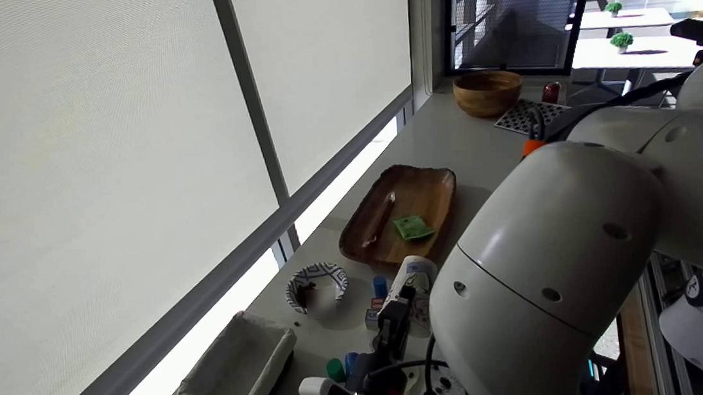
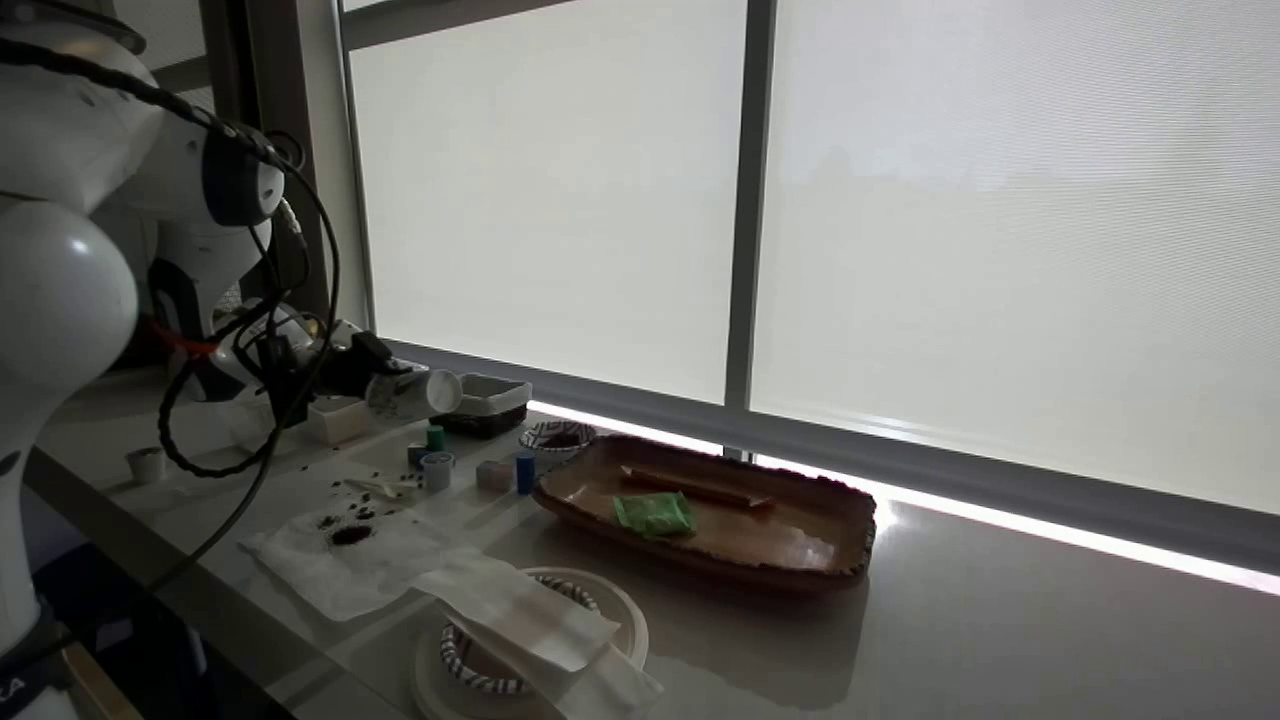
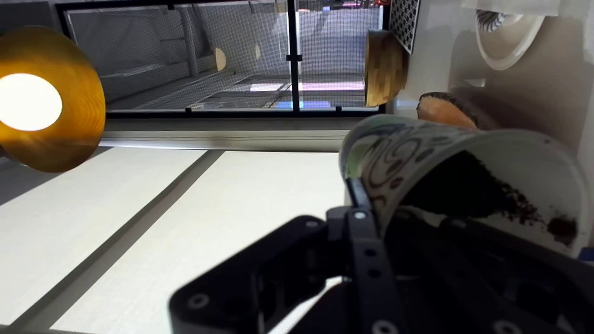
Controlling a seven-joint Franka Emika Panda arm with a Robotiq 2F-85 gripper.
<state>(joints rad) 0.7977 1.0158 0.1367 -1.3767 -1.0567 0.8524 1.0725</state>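
pale blinds (image 2: 1000, 220) glow above a dim, whitish countertop (image 2: 1020, 620)

The counter (image 2: 1000, 620), window-side edge included, is shared by both raised exterior views. The wrist view is turned sideways, close.

In an exterior view, a wooden bowl (image 1: 485, 101) is sitting at two o'clock. A green packet (image 1: 413, 226) is lying on a brown tray (image 1: 431, 191) near the middle, toward four o'clock. A cloth-lined basket (image 1: 232, 367) is resting at seven o'clock.
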